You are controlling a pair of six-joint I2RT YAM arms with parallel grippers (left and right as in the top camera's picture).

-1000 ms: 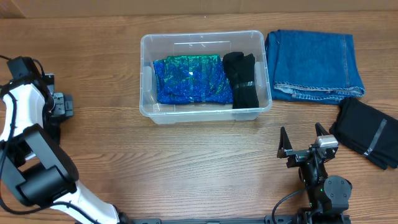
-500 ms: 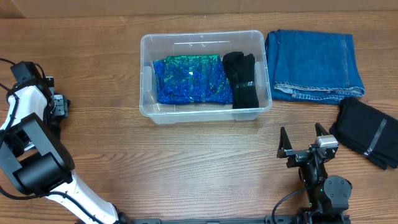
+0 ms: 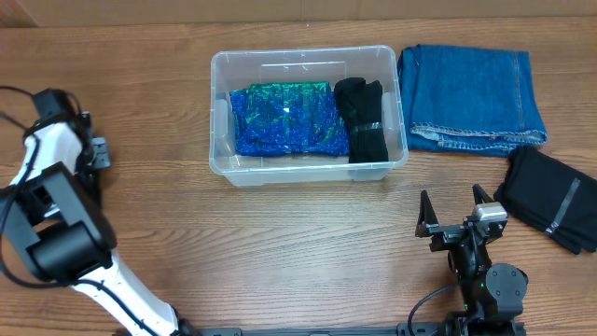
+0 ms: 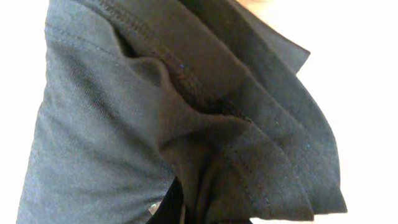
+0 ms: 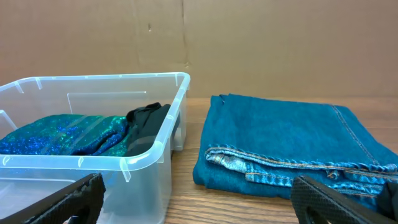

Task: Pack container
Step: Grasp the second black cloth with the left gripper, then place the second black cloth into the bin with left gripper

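Container is sitting on the counter with its mouth facing up, holding a blue-green shimmering cloth and, touching that cloth on its right, a black roll. Folded jeans are lying just beside the container's right wall. A black folded garment is resting near the container's front right corner, apart from it.

The right pincer is hovering in front of the container, jaws spread wide and gripping nothing. The left pincer is hanging well apart from the container's left wall. Dark fabric is filling its wrist camera, and those jaws are gripping it.

Several risks are likely looming. The container's floor is looking mostly covered, so the bulky jeans could be catching on its rim and shoving the light, unbraced container across the counter. Pinching only one edge could be letting the folds spill open outside the container. With its camera smothered, the left arm is gripping blind.
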